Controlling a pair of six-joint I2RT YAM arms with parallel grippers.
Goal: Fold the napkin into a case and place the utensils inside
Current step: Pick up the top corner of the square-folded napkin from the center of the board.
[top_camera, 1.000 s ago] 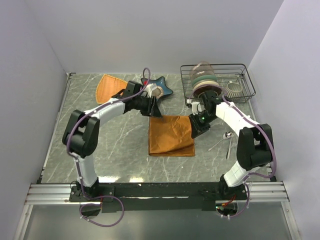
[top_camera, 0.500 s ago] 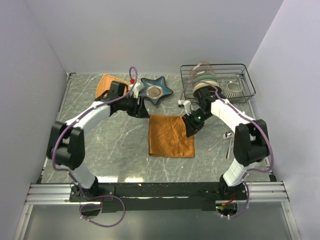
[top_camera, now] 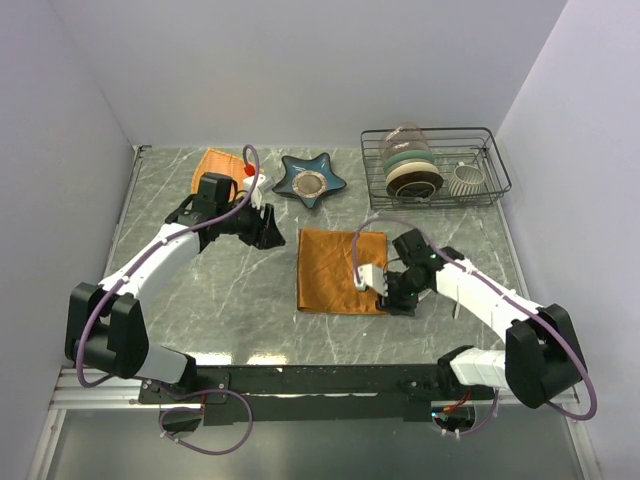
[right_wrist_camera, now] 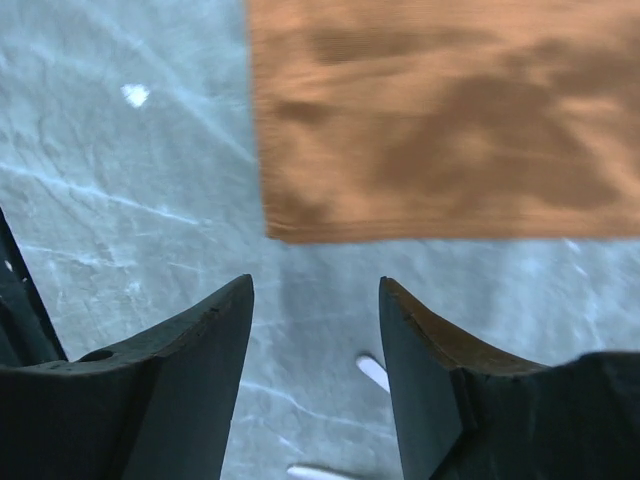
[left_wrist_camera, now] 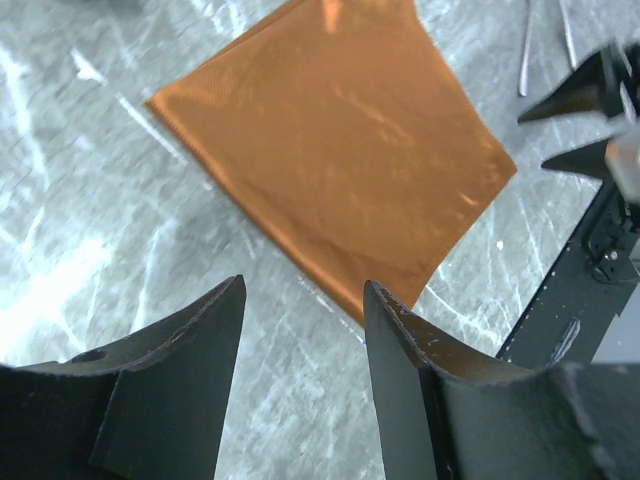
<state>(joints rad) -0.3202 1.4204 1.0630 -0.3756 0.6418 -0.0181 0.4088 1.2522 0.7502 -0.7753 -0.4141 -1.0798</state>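
Observation:
The rust-orange napkin (top_camera: 338, 270) lies flat and folded over once on the marble table; no case is formed. It also shows in the left wrist view (left_wrist_camera: 340, 150) and the right wrist view (right_wrist_camera: 450, 120). My left gripper (top_camera: 272, 232) is open and empty, left of the napkin's far left corner, over bare table (left_wrist_camera: 302, 290). My right gripper (top_camera: 392, 298) is open and empty just off the napkin's near right corner (right_wrist_camera: 315, 285). The utensils are mostly hidden under my right arm in the top view. Thin silver handles (left_wrist_camera: 528, 45) show in the left wrist view.
A wire rack (top_camera: 492, 150) with stacked dishes and a cup stands at the back right. A blue star-shaped dish (top_camera: 310, 182) and a lighter orange woven triangular plate (top_camera: 212, 165) lie at the back. Walls close in on both sides.
Both grippers have left the napkin's far corners. My left arm drew back to the left. My right arm swung down to the napkin's near right corner, covering the utensils.

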